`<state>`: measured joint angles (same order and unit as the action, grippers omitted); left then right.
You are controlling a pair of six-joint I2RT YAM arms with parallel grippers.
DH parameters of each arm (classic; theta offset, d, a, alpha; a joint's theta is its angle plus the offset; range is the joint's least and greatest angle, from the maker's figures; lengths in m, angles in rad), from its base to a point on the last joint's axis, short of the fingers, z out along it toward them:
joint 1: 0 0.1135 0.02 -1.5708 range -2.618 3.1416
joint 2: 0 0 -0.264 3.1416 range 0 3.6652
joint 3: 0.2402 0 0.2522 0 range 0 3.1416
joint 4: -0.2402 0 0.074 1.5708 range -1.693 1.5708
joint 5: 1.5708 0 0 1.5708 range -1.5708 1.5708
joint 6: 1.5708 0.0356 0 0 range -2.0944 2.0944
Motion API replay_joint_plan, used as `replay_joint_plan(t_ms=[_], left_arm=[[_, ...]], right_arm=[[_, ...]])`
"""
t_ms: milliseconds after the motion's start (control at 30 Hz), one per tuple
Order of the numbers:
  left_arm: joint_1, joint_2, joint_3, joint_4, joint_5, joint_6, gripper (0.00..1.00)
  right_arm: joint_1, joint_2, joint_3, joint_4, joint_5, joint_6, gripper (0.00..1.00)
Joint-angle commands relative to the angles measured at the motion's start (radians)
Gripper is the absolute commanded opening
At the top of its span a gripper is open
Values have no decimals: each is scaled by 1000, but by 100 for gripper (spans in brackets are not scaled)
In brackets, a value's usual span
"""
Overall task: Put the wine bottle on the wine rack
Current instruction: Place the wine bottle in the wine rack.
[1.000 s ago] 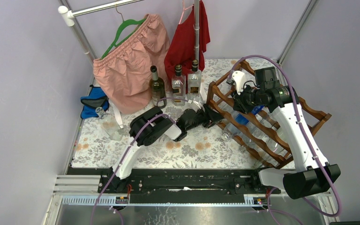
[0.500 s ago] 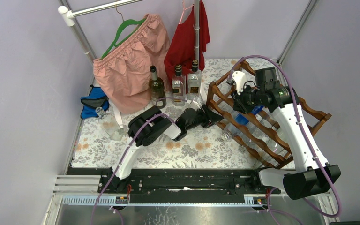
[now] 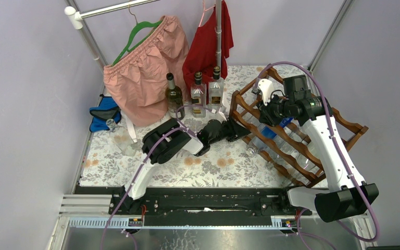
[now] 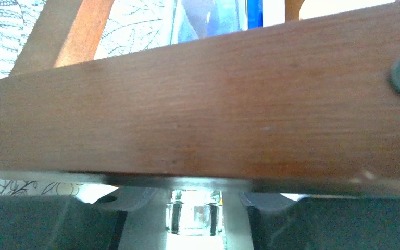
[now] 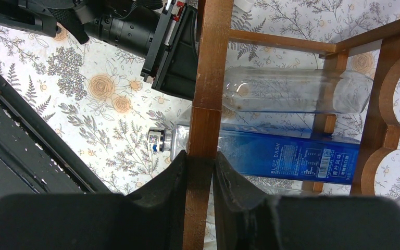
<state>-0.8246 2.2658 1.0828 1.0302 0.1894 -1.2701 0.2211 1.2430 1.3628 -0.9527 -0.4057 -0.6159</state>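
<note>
Wine rack: reddish-brown wood, grain visible; tablecloth: off-white, printed with grey leaves and peach roses. Blue bottle: deep blue with white lettering, clear bottle beside it colourless; green bottle: dark green glass with a black top, and the two square bottles are clear with dark caps. Skirt: dusty pink on a green hanger, red garment, blue pouch, walls pale lilac-grey, left arm and right arm white with black joints.

Four upright bottles, one wine rack, two hanging garments
</note>
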Motion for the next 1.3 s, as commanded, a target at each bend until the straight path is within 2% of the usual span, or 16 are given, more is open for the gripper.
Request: replay_joint_plan(t_ms=[0,233,500,667,867,1267], left_arm=[[1,-31,5,-146,-74,98,35],[-12,-66,32,-250,-136,275,33],[-28,-70,65,-313,-186,404,34],[-30,-63,69,-333,-186,425,43],[-35,-89,69,-379,-227,451,61],[-51,-127,81,-479,-317,510,64]], right_arm=[[27,17,-39,-57,-159,-9,2],[27,21,-40,-55,-165,-7,2],[27,15,-44,-61,-161,-10,2],[27,15,-45,-61,-162,-10,2],[26,16,-50,-56,-160,-10,2],[27,23,-46,-56,-165,-5,2]])
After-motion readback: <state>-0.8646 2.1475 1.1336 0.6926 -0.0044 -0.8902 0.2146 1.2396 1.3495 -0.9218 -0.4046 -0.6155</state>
